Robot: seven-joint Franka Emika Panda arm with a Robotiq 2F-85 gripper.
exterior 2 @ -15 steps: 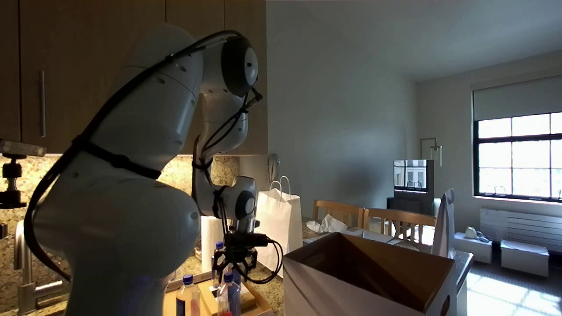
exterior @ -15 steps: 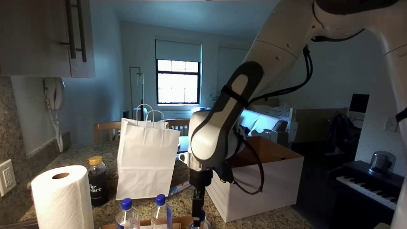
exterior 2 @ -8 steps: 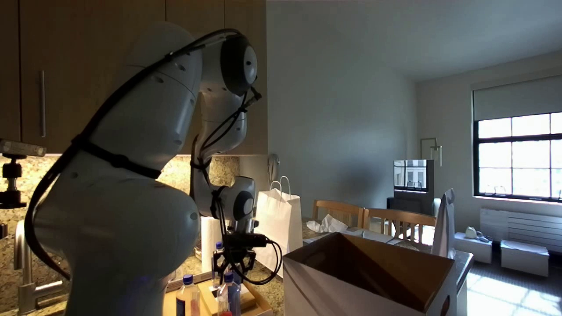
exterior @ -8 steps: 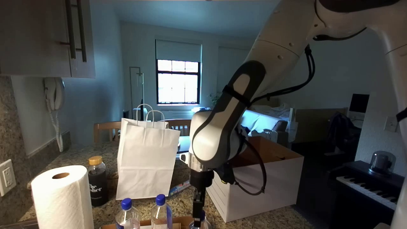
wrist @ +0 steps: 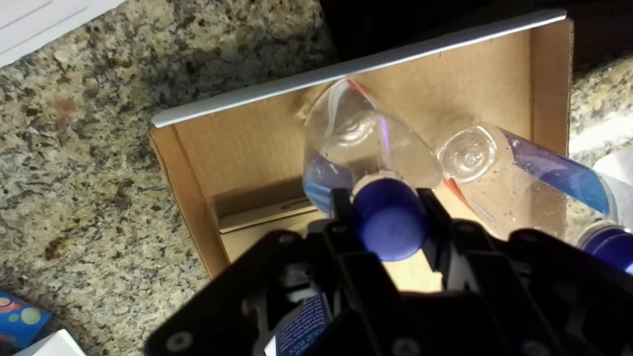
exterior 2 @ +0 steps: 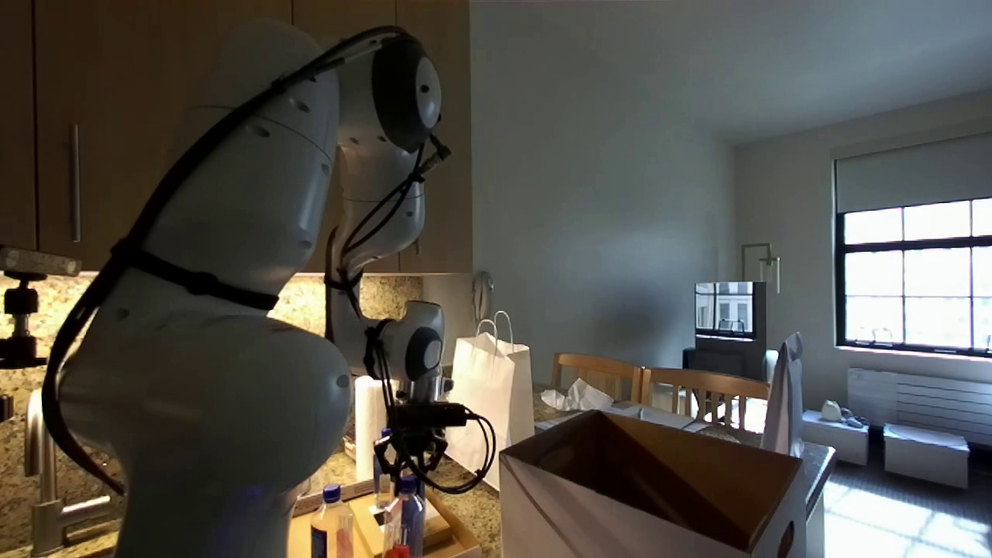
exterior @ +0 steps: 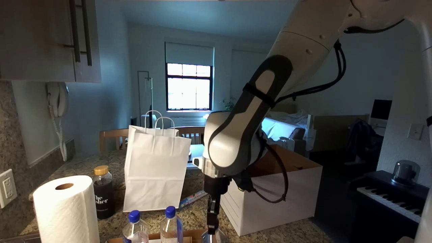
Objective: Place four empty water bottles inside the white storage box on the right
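My jaws are clamped on the blue cap [wrist: 393, 227] of a clear bottle [wrist: 356, 143], one on each side of it. Reading the wrist view as a clock with twelve at the top, the bottle's body runs from its cap toward eleven. It shows over a low brown cardboard tray [wrist: 257, 133]; whether its base touches the tray I cannot tell. At about three o'clock, inside the tray and just beside the one I hold, stands a second bottle [wrist: 534, 183]; I cannot say whether the two touch. In an exterior view, two blue-capped bottles stand upright at nine o'clock from my jaws, a closer bottle [exterior: 171, 226] and a farther bottle [exterior: 135, 229]; which of them is the second bottle I cannot tell.

Speckled bench [wrist: 74, 123] spreads at my wrist from eight to eleven, with the end of a blue dotted packet [wrist: 22, 319] at eight. In that same exterior view the white storage box [exterior: 298, 195], brown inside, stands on the bench at two o'clock, apart from my bottle. A tall white paper bag [exterior: 157, 168] stands between ten and eleven, a dark flask [exterior: 103, 195] between nine and ten, a paper towel roll [exterior: 67, 212] at nine. Far off, almost at twelve, a window [exterior: 189, 87] glows.
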